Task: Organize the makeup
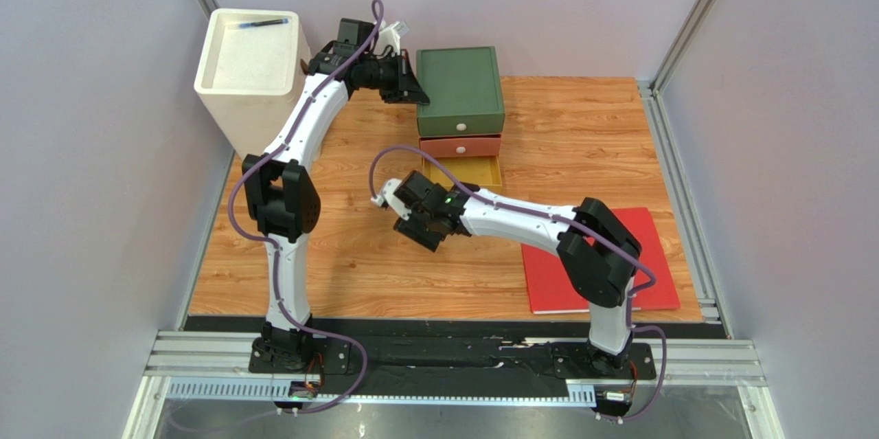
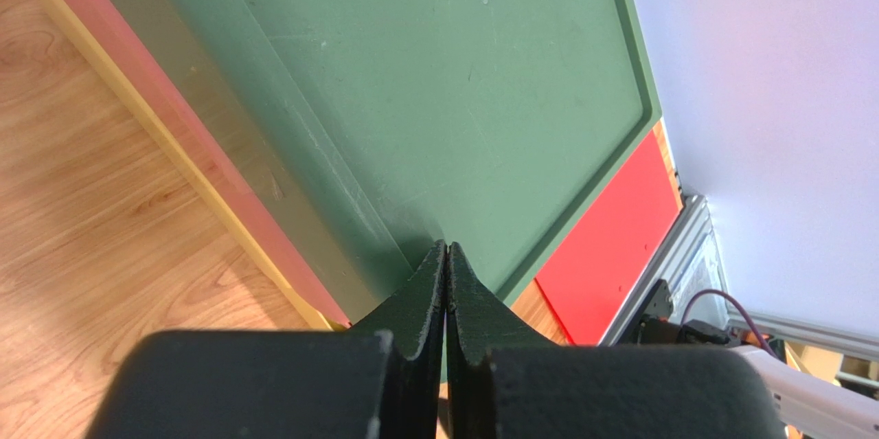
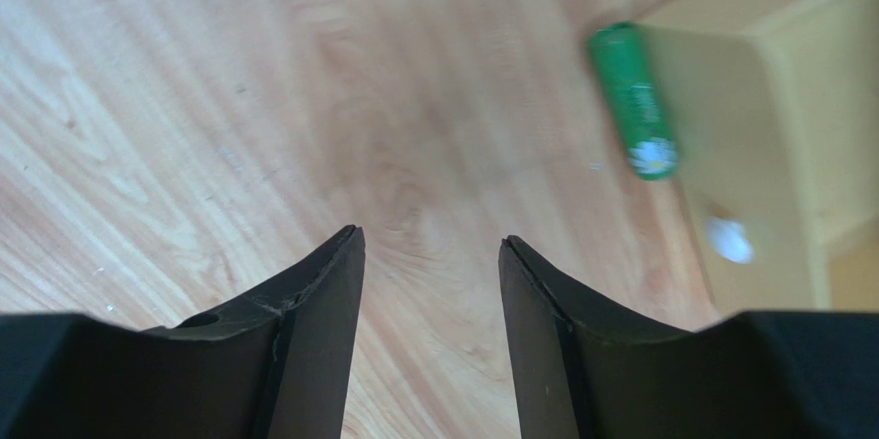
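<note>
Stowing green tube (image 3: 631, 99) in yellow drawer (image 1: 464, 171): tube sat blurred at drawer edge, your right gripper (image 3: 431, 238) spread, empty, nearby. Left gripper (image 2: 446, 248) clenched, empty, at green cabinet (image 1: 459, 89). You needed tube fully inside before shutting.

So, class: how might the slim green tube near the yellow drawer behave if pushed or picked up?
Being round, the slim green tube would probably roll if pushed. It looks small, so likely light. Its smooth-looking casing might slip in the open right gripper.

Robot lab cell, this one: blank grey wall panels (image 1: 83, 202), aluminium framing (image 1: 697, 11) upper right, robot arms (image 1: 516, 221) bolted to a bottom-edge rail (image 1: 206, 357).
</note>
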You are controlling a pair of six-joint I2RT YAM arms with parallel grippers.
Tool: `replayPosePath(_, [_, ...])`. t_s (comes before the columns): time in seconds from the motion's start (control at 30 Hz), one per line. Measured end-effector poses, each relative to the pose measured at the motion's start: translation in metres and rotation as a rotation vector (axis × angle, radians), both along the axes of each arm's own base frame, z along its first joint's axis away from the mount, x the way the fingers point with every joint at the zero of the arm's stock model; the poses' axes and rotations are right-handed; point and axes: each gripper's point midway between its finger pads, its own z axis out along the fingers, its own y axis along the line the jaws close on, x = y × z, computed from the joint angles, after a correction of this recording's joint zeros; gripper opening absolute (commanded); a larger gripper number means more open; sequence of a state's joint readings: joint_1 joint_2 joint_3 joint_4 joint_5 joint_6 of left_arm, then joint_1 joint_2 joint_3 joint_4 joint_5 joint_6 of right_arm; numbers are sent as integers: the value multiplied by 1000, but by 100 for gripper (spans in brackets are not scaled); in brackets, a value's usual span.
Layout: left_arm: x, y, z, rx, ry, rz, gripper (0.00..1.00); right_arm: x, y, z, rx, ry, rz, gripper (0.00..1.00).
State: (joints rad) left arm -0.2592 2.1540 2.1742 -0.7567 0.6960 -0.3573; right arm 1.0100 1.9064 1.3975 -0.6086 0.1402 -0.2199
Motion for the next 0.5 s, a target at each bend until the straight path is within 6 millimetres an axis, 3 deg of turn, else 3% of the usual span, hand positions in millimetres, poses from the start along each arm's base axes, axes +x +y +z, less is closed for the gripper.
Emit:
replayPosePath(0.13, [0,0,0,0,0,0,1,35,-4,26,68,-55,-87,55])
replayPosePath(0.23, [0,0,0,0,1,0,1,56,-9,33,88,-88,-129,55])
replayPosePath(0.4, [0,0,0,-1,1,-1,1,80,-7,14,60,-88,-163,54])
replayPosePath(0.5, [0,0,0,-1,0,-1,1,80,-11,-4,27,-62,-168,54])
